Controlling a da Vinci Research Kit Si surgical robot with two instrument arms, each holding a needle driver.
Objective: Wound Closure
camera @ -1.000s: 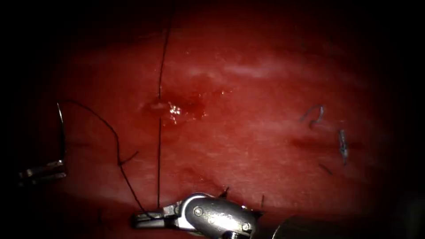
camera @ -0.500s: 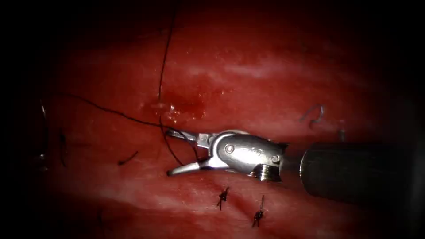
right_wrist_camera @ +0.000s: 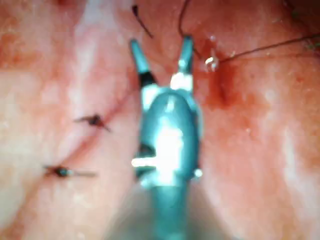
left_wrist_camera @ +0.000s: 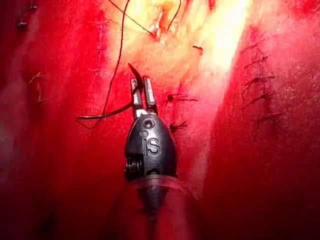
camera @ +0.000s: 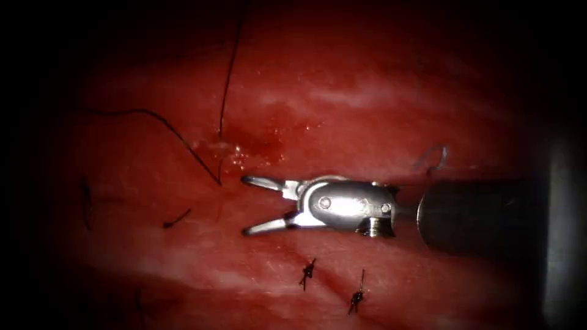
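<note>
Endoscope view, nearest first: two knotted stitches [camera: 309,273] are sitting on the tissue [camera: 367,110]. Beyond them the right tool [camera: 244,206] is hovering, jaws spread, gripping nothing (thread [camera: 183,137] lying just past). Left tool [left_wrist_camera: 141,85] is clamping the needle [left_wrist_camera: 134,71] near one end, off the tissue.

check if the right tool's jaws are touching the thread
Apart. In the endoscope view the right tool has its jaws open, holding nothing, and the thread ends short of the upper jaw's tip, with tissue between them.
</note>
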